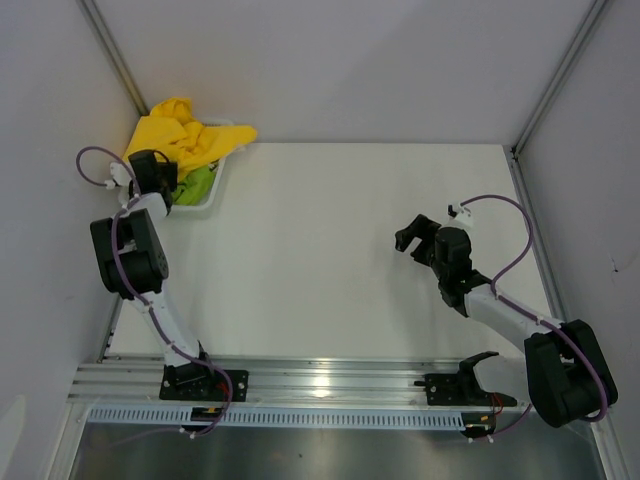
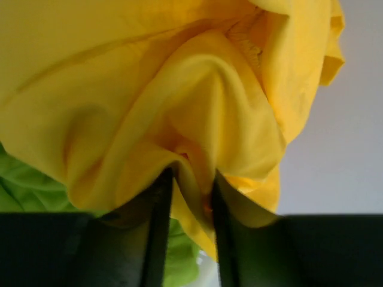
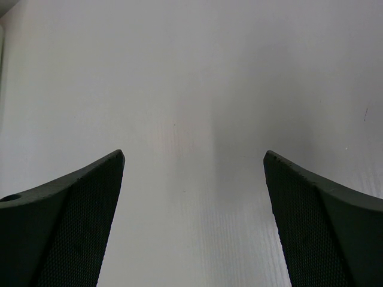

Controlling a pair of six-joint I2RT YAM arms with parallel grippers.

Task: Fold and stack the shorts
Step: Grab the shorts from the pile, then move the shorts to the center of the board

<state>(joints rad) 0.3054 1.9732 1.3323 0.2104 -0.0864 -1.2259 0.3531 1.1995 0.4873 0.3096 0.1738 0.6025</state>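
Left claw [image 2: 191, 174], seemingly two shorts [image 2: 119, 89]

White matte table [image 1: 330, 250], plain white walls far [image 1: 340, 60], left [image 1: 40, 200] and right [image 1: 590, 200], with aluminium posts [image 1: 115, 55] in both far corners. At the near edge, an aluminium rail [image 1: 330, 378] shows a glare spot, then a slotted cable duct [image 1: 300, 415] and grey metal sheet [image 1: 330, 455].

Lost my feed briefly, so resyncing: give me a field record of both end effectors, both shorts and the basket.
left end effector: closed on a fold of the yellow shorts
right end effector: open, empty, over the table
yellow shorts: crumpled, heaped on the basket
green shorts: crumpled in basket under the yellow pair
folded: neither pair
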